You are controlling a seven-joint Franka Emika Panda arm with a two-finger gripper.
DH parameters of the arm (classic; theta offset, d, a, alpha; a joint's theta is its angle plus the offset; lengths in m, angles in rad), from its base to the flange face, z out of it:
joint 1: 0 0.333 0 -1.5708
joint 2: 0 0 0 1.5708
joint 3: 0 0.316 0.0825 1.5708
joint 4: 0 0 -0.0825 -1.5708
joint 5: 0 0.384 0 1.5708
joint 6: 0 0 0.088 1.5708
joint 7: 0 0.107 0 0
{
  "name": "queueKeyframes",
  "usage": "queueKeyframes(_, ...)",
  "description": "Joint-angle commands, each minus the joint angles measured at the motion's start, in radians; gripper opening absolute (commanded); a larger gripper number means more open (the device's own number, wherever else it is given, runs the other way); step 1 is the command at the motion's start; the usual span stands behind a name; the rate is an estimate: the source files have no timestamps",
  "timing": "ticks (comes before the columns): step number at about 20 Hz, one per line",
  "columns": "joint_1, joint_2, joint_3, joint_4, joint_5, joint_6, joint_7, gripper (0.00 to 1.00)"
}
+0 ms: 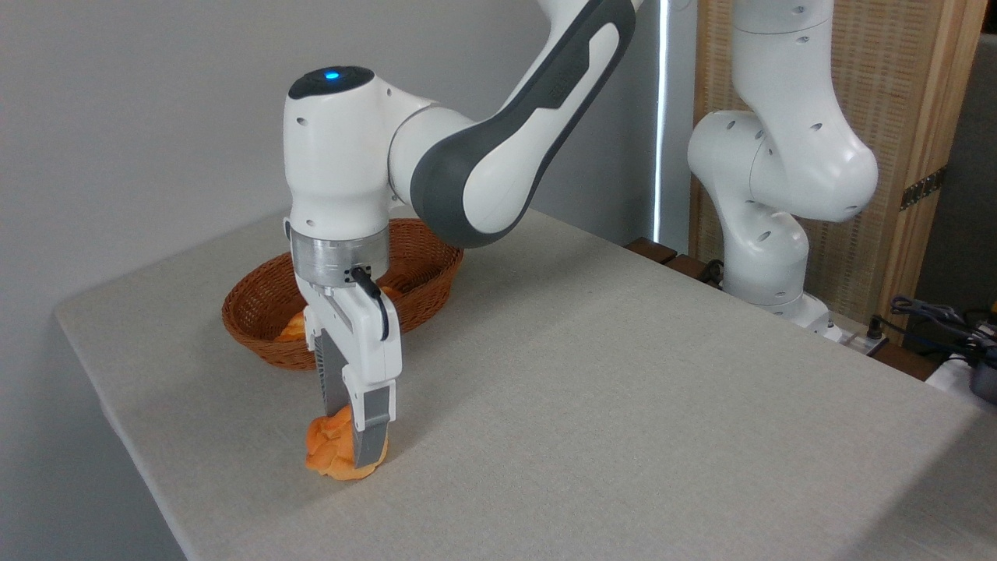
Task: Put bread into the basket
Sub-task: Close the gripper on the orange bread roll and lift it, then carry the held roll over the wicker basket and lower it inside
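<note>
A wide table (623,405) covered with a pale grey-beige cloth fills most of the room in front of me; its near corner points to about 7 o'clock and its far edge runs up toward 1 o'clock. Behind it is a plain grey wall, and at 2 o'clock stands a light wooden screen with woven panels (919,93).

The robot arm (498,156), white with dark grey parts, comes down from out of sight at the top, across the middle, and ends in a thick white wrist with a small blue light on top. The wrist points straight down over the left part of the table.

The basket (257,315), oval and brown woven wicker with low sides, sits on the cloth at about 10 o'clock from the table's middle, partly hidden behind the wrist. Inside it, at its left side, I can see some orange-golden baked thing (294,327), but most of it is covered by the gripper body.

The gripper (354,448) hangs vertical, its fingers narrow and open around the bread (331,452). The bread is a small lumpy orange-golden bun. It is outside the basket, at about 5 o'clock from it and near it, low at the table; its bottom seems to touch the cloth, though I cannot tell surely. One grey finger pad (372,432) covers the right side of the bun.
</note>
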Motion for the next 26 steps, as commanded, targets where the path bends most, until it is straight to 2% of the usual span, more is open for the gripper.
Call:
queueKeyframes(1, -0.002, 0.005, -0.003, -0.005, -0.008, 0.025, 0.021, 0.48)
queueKeyframes(2, -0.002, 0.007, -0.003, -0.005, -0.008, 0.025, 0.021, 0.43)
queueKeyframes(10, -0.002, 0.015, -0.004, -0.005, -0.01, 0.025, 0.02, 0.43)
queueKeyframes(14, -0.002, -0.007, -0.004, 0.002, -0.021, 0.009, 0.012, 0.43)
queueKeyframes(17, -0.002, -0.051, -0.003, 0.025, -0.073, -0.088, 0.009, 0.43)
queueKeyframes(22, -0.002, -0.073, -0.006, 0.154, -0.143, -0.315, 0.003, 0.43)
queueKeyframes(25, -0.002, -0.122, -0.049, 0.168, -0.224, -0.405, -0.008, 0.43)
queueKeyframes(26, -0.002, -0.14, -0.065, 0.168, -0.246, -0.428, -0.044, 0.43)
